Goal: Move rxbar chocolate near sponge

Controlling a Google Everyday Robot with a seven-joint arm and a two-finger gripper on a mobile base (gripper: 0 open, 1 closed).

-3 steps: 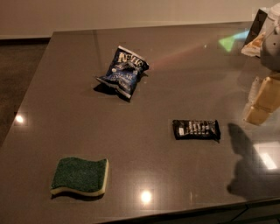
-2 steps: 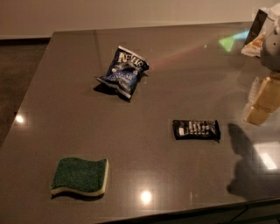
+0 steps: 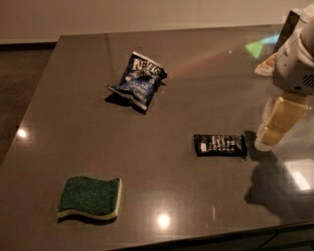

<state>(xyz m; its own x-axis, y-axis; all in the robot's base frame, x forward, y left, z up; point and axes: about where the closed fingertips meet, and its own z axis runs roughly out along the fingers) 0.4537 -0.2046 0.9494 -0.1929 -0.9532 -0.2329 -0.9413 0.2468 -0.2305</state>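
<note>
Only the tool has moved in the past second: it has come lower and slightly farther in at the right side of the worktop (image 3: 196, 93), and the three items lie where they lay. The rxbar chocolate (image 3: 219, 145) rests flat right of centre, its right end just beside the tip of the tool and apart from it. Whether the tool is apart or together cannot be told from this angle. The sponge (image 3: 90, 197), green scrub side up over pale yellow foam, sits at the front left, near the worktop's front edge and well apart from the bar. A broad stretch of bare surface runs between the two. A crumpled blue chip bag (image 3: 139, 81) lies farther back, left of centre, away from that stretch. White lettering shows on both the bag and the black bar wrapper, but neither can be read. The worktop is dark grey and glossy, catching small ceiling-light glints at the left and front, a green gleam at the far right, and the arm's shadow below the tool. Dark floor (image 3: 24, 83) shows past the left edge, and a pale wall (image 3: 147, 14) runs behind.
</note>
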